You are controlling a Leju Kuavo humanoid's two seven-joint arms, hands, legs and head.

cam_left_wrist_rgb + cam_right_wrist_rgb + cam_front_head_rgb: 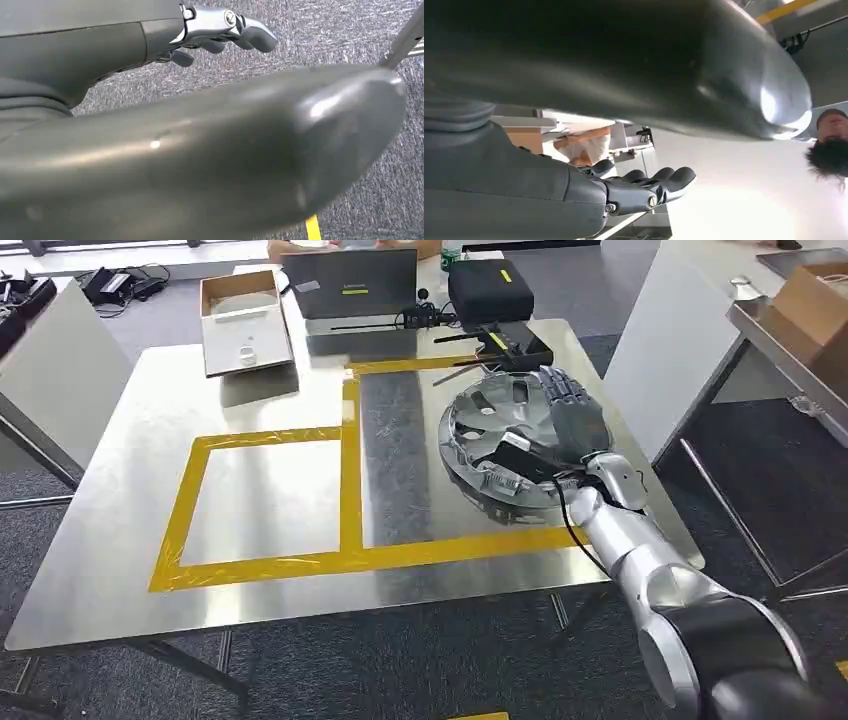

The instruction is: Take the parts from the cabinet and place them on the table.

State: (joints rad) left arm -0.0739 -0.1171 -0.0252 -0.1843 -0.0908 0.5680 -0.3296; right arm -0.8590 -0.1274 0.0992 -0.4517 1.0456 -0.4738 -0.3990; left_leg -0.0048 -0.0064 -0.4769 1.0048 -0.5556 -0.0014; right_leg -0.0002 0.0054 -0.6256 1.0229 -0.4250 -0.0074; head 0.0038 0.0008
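Round silver-grey disc part (497,440), ribbed w/ cutouts + dark inserts, tilted, far rim up. Round, no clear long axis. Sits on table (120,570) by yellow tape (350,490) frame's right edge. Right hand (572,420) open over its right rim. Left hand (220,30) hangs over carpet, fingers extended, holding nothing.
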